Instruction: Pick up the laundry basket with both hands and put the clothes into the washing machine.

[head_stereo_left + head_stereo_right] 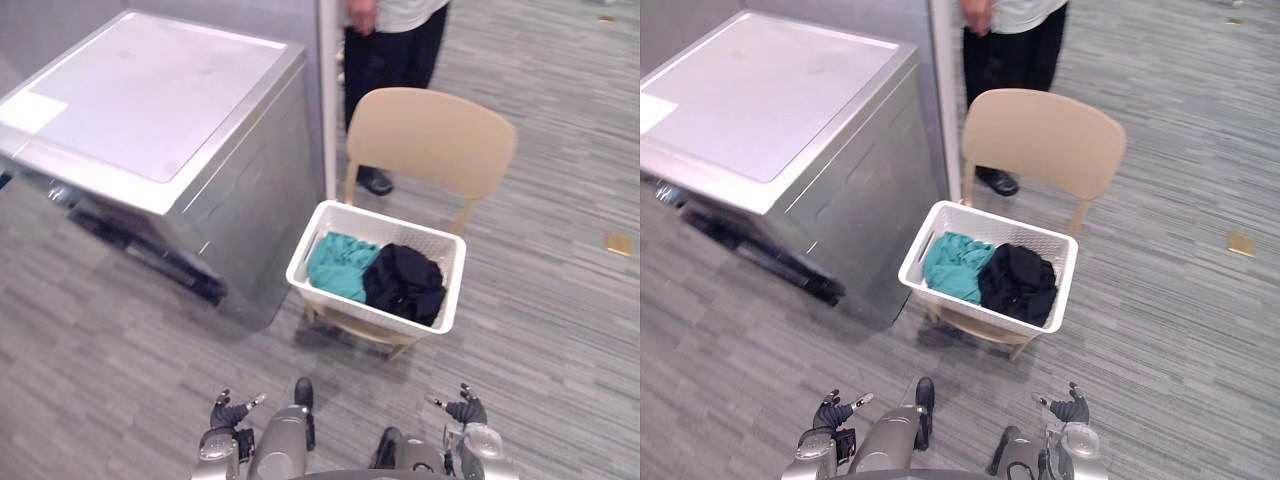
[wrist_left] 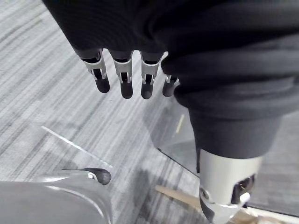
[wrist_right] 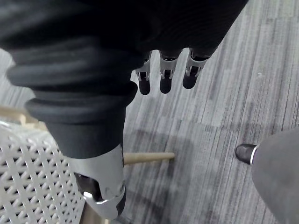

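Observation:
A white laundry basket rests on the seat of a beige chair. Inside it, a teal garment lies on the left and a black garment on the right. The silver washing machine stands to the basket's left. My left hand and right hand hang low, well short of the basket. Both are open and hold nothing, as the left wrist view's fingers and the right wrist view's fingers show. The basket's lattice wall shows beside my right thumb.
A person in dark trousers stands just behind the chair, next to a white post. A small tan object lies on the grey floor at the right. Open floor lies between my hands and the chair.

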